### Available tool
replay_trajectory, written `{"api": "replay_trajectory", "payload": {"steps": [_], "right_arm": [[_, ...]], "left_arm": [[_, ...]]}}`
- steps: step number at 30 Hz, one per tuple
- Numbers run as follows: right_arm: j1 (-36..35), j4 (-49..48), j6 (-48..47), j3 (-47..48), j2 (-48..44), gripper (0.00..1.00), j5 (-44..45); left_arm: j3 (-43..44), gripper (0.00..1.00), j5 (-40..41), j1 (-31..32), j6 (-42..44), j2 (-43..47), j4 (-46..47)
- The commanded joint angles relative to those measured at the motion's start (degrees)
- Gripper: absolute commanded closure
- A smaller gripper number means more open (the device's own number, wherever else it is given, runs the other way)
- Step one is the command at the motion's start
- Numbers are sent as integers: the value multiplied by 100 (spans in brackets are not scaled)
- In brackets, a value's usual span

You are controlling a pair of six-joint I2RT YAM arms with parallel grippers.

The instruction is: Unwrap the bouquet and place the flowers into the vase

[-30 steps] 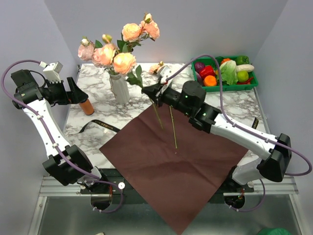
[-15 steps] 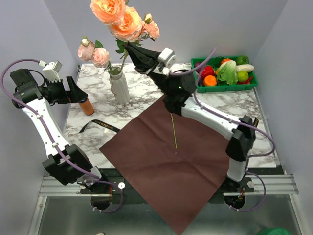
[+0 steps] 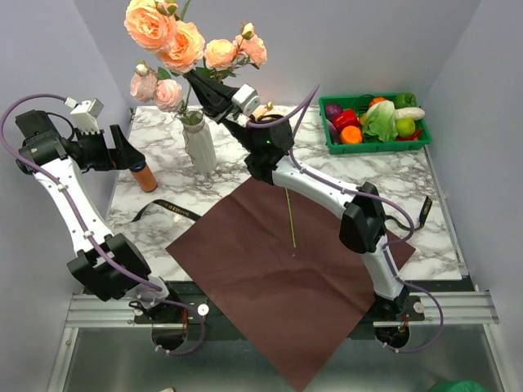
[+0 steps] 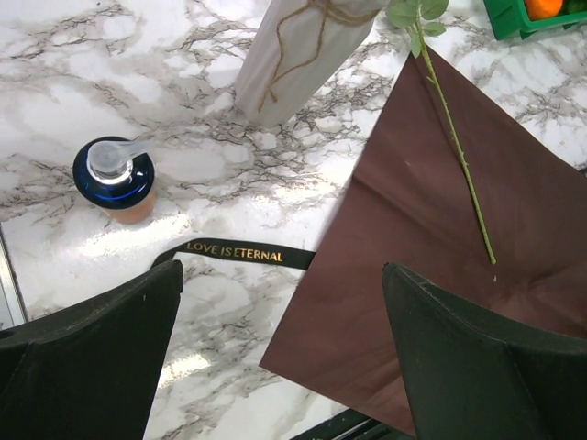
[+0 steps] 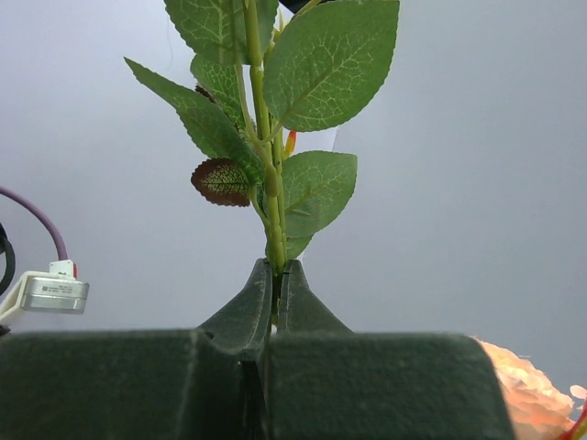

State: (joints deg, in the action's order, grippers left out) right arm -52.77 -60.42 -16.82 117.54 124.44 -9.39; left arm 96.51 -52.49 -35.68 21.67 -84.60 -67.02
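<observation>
the paper (image 3: pixel 286 286) lies flat and unwrapped, so this is the loading step: the right gripper (image 3: pixel 206 86) is clenched on a leafy rose stem (image 5: pixel 271 211), its blooms (image 3: pixel 163 33) held high at 11 o'clock just above the vase (image 3: pixel 199 147), which already holds roses. next, i judge, the stem end must be steered down into the narrow neck, then the last stem (image 3: pixel 291 216) fetched off the paper. the left gripper (image 3: pixel 131 155) hangs wide open and empty by the bottle (image 3: pixel 145 177) at 9 o'clock. a second ago the right gripper sat low at the paper's far corner with two stems there, and now it is up and to the left with one stem remaining.
</observation>
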Motion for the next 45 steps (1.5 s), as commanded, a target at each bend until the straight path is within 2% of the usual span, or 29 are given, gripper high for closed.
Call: {"api": "replay_trajectory", "payload": {"steps": [1,21,37,45], "right_arm": [[135,-172,-23,235,317,99,68],[329,-22,346,-468,353,99,42],[312,-303,715,-679,-710,99,-476],[312,-461,785,-1521,-1255,99,-538]], "left_arm": [[228,1,-51,-44,127,-153,-188],[123,1,-33,-44,4,-162,-47],[-1,1,-60,-44,-49,-92,23],[-62,1,-104,-44,-49,-48,40]]}}
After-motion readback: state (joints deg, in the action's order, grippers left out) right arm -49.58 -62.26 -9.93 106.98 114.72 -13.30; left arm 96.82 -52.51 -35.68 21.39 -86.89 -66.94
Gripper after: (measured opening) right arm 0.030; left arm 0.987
